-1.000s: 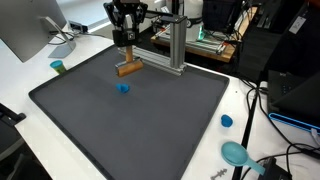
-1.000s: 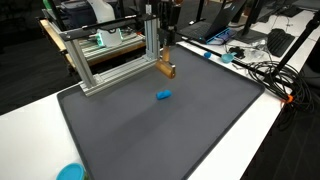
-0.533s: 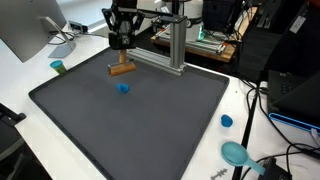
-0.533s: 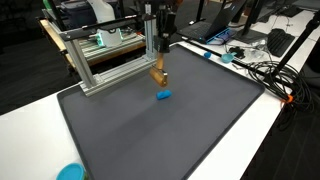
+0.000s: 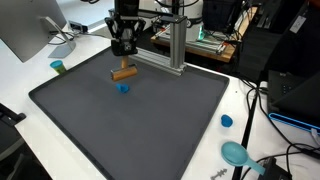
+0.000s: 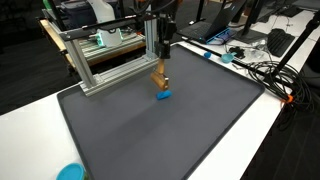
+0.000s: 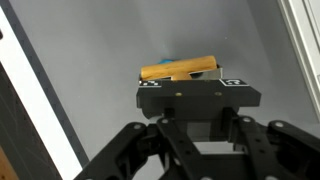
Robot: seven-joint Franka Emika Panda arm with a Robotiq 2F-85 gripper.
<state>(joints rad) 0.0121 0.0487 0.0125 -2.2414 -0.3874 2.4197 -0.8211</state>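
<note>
Near the desk's front corner lies a teal scoop (image 5: 235, 153), with a blue cap (image 5: 226, 121) just beyond it, off the dark mat (image 5: 150, 130). Toward the mat's far edge sits a small blue piece (image 5: 123, 87). Just above it hangs the wooden roller (image 5: 124, 73), clenched in the claw (image 5: 124, 60). In the wrist view, blue peeks out behind the roller, though I cannot tell if they touch. A metal frame (image 5: 176, 50) stands along the far edge. A firm, level grip and slow, straight travel seem wise, so the roller comes down evenly on the blue piece and never clips the frame.
</note>
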